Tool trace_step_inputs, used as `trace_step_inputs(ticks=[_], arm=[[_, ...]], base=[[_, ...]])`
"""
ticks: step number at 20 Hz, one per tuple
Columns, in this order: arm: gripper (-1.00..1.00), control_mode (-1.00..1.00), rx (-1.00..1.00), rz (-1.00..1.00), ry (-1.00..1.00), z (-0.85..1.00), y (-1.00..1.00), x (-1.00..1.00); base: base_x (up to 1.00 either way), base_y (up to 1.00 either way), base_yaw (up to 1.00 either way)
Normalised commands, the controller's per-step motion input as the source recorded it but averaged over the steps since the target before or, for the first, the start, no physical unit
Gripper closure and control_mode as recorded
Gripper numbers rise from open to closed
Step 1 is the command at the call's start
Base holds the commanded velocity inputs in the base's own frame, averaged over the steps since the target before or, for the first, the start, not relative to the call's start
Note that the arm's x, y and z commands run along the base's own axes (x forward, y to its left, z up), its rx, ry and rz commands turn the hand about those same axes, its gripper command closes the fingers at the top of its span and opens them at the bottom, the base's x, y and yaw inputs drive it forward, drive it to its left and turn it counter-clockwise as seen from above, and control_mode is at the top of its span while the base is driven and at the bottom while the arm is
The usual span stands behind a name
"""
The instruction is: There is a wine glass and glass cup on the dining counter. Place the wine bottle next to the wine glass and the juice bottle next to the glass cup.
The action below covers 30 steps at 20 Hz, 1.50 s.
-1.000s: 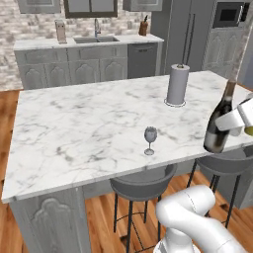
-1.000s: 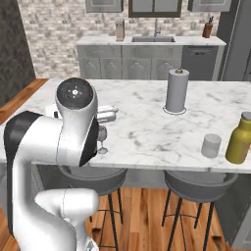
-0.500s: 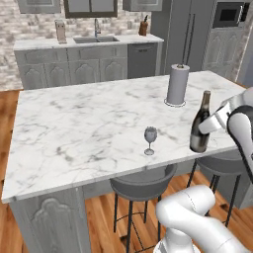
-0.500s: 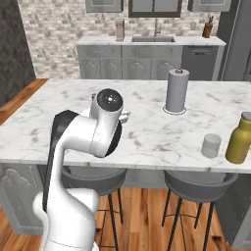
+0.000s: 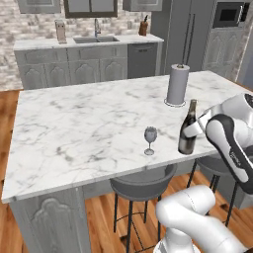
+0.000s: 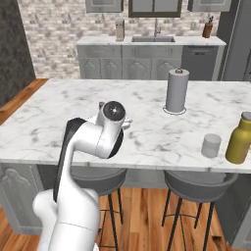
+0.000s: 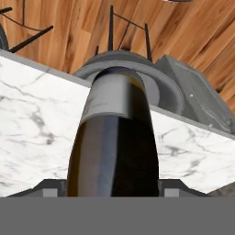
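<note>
Between the fingers of the end effector [image 7: 112,190], seen from the hand camera, sits the dark wine bottle [image 5: 188,129], its body and pale label running away from the camera toward the marble edge; the end effector is clamped around it at the neck end. In the left base view the bottle is held upright at the near edge of the dining tabletop [image 5: 79,128], its base still well above the marble. Just beside it, away from the arm, stands the wine glass [image 5: 150,140], apart from the bottle. Beyond the bottle is a paper towel roll [image 5: 178,84]. Well off on the arm's far side, in the right base view, the juice bottle [image 6: 239,138] stands close beside the glass cup [image 6: 211,145]. The step in hand looks like carrying the wine toward the wine glass; next would be setting it down without tipping it.
</note>
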Motion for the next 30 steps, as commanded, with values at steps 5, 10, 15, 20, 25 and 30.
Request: trace_step_inputs(ticks=[5,10,15,20,25,30], arm=[[1.00,-1.00,0.00,0.00,-0.02,-0.31,0.00,0.63],[1.00,-1.00,-0.01,0.00,-0.05,-0.29,0.00,0.45],[1.00,-1.00,0.00,0.01,-0.02,-0.32,-0.03,0.21],[1.00,-1.00,0.00,0.01,-0.02,-0.27,-0.07,0.17],[1.00,-1.00,0.00,0.00,-0.04,-0.19,-0.04,0.20],[1.00,-1.00,0.00,0.01,-0.06,-0.11,-0.12,0.12]], base=[[0.00,0.00,0.00],[0.00,0.00,0.00],[0.00,0.00,0.00],[0.00,0.00,0.00],[0.00,0.00,0.00],[0.00,0.00,0.00]])
